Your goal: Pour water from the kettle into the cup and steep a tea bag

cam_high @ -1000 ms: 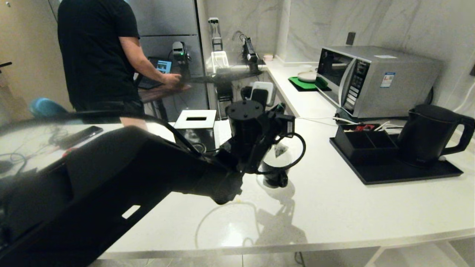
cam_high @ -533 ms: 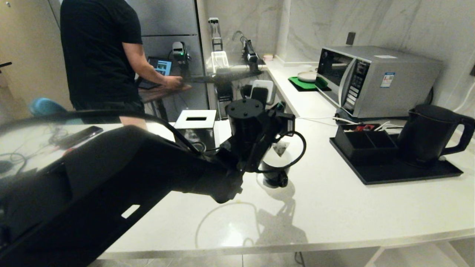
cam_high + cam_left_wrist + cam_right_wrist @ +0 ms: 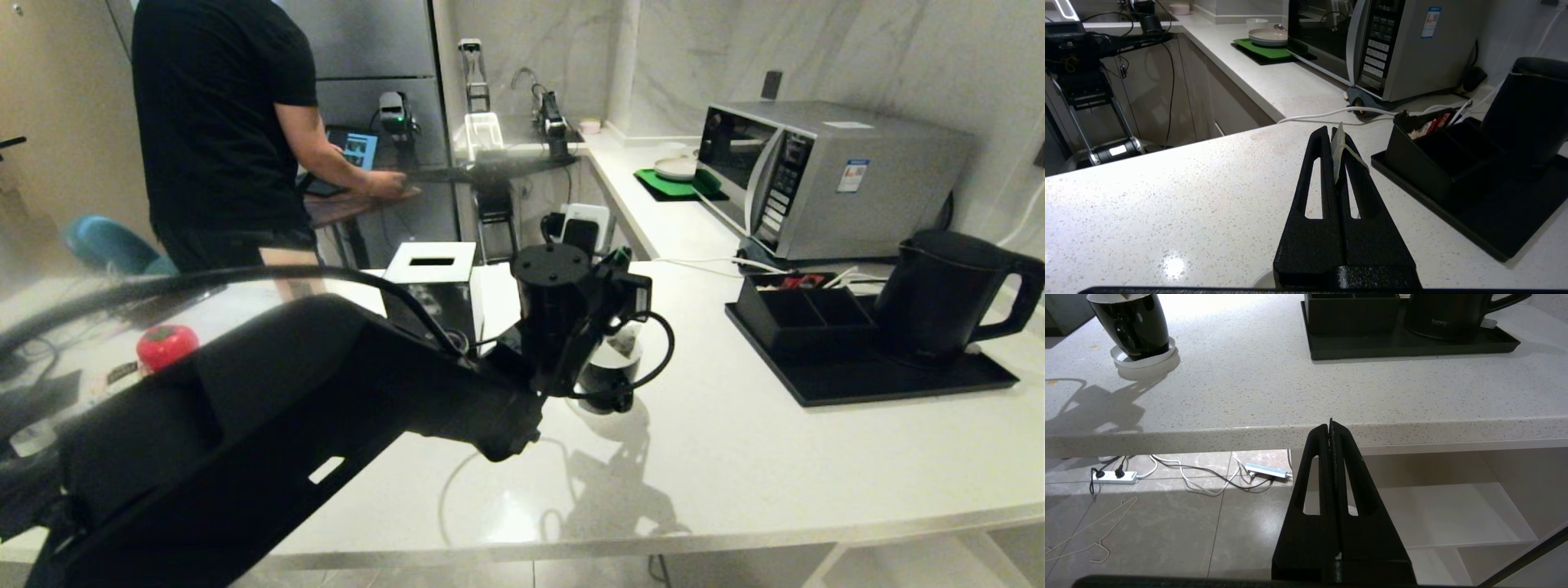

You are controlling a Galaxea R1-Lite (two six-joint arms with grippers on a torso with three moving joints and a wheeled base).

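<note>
I see left gripper [image 3: 1333, 132] clenched on pale tea bag [image 3: 1340, 153]; glossy black cup [image 3: 1130, 324] on counter; right gripper [image 3: 1331, 426] clenched, empty.

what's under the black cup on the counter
The cup stands on a small round light coaster, which rests on the white counter. The middle of the coaster is covered by the cup.

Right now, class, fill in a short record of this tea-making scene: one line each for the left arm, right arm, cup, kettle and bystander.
left gripper: fingers shut on the tea bag, above the cup
right gripper: shut, empty, parked below the counter edge
cup: upright on a coaster
kettle: on the black tray, apart from the cup
person: standing beyond the counter, turned away
</note>
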